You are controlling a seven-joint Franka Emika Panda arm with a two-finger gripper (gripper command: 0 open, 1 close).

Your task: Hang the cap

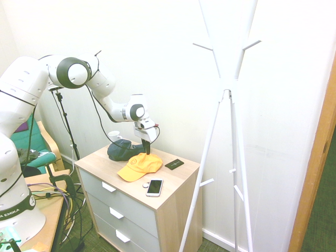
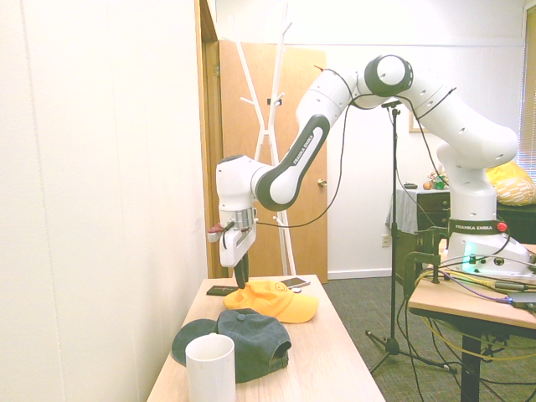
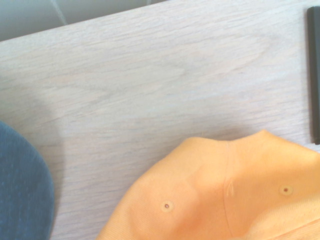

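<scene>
Two caps lie on my desk (image 1: 173, 185): the yellow cap (image 1: 139, 166) mid-top, a dark blue cap (image 1: 125, 149) just behind it. My end effector (image 1: 146, 149) points straight down, fingers closing at the yellow cap's crown. A phone (image 1: 154, 187) lies near the brim.

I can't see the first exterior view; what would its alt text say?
A white robot arm's gripper points down onto the crown of a yellow-orange fabric baseball cap lying on a light wooden drawer chest. Beside it lie a dark navy-blue cap and a smartphone; a white coat stand rises nearby.
</scene>
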